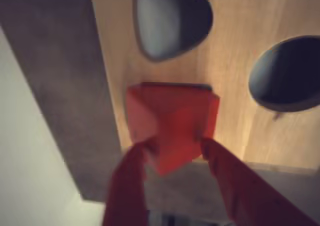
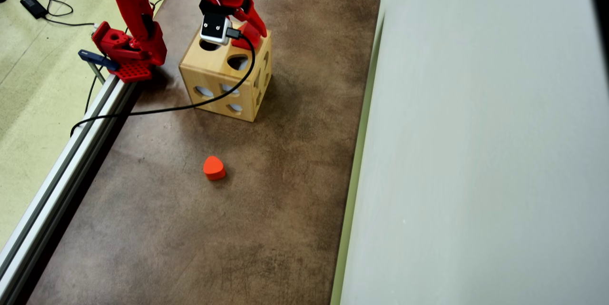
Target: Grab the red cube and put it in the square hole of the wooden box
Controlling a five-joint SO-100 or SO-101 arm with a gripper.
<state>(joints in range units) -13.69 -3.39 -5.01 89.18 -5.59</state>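
Your gripper (image 1: 172,148) has both red fingers (image 1: 127,186) clamped on the red cube (image 1: 170,121), held tilted on the wooden box (image 2: 223,76) top, over a dark opening. You'll see an orange-red rounded block (image 2: 214,168) lying well apart on the brown table (image 2: 190,238).

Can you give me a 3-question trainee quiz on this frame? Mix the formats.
1. True or false: the red cube rests loose on the table.
2. In the wrist view, the cube sits over which part of the wooden box? A) a side face B) the top face, at a straight-edged opening C) a rounded hole
3. Fill in: the other loose red piece on the table is a rounded ____-shaped block.

Key
1. False: the gripper holds it between its fingers.
2. B
3. triangle (roughly; it is small in the overhead view)
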